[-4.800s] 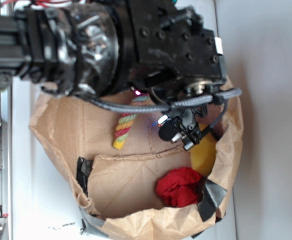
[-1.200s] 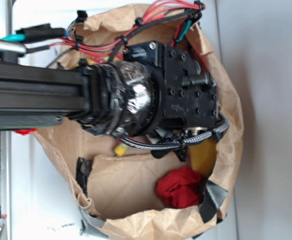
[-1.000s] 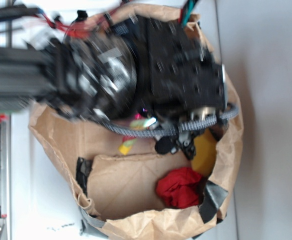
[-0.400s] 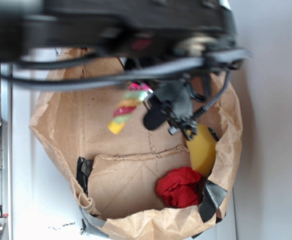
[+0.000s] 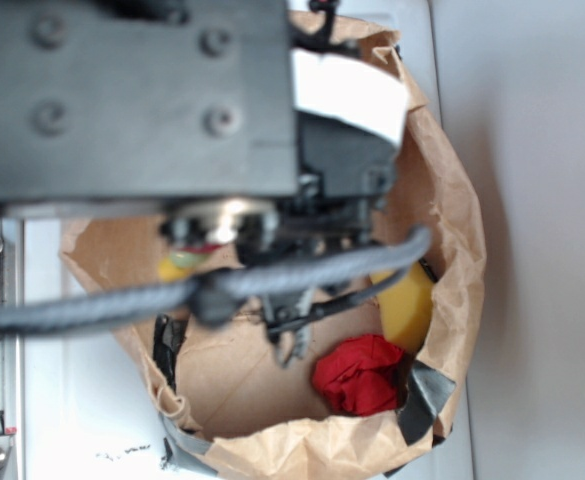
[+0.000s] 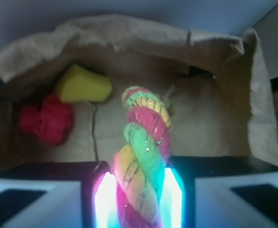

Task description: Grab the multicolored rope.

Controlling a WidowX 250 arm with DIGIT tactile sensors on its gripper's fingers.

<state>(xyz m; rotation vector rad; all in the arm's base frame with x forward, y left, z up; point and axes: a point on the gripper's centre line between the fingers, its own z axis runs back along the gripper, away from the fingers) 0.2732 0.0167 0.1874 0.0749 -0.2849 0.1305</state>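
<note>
The multicolored rope (image 6: 143, 142), twisted red, yellow and green strands, stands between my two glowing fingertips in the wrist view. My gripper (image 6: 139, 199) is shut on it and holds it above the floor of the brown paper bag (image 6: 224, 109). In the exterior view the black arm fills the upper frame close to the camera. Only a small yellow-green bit of the rope (image 5: 180, 263) shows under it, and the gripper itself is hidden there.
A solid yellow block (image 6: 84, 85) lies at the bag's right side in the exterior view (image 5: 407, 305). A red cloth wad (image 6: 46, 118) lies beside it, also in the exterior view (image 5: 357, 375). The bag walls (image 5: 452, 230) rise all around.
The arm has risen toward the exterior camera with the rope in the gripper. The rope has left the bag floor and moved left in that view.
</note>
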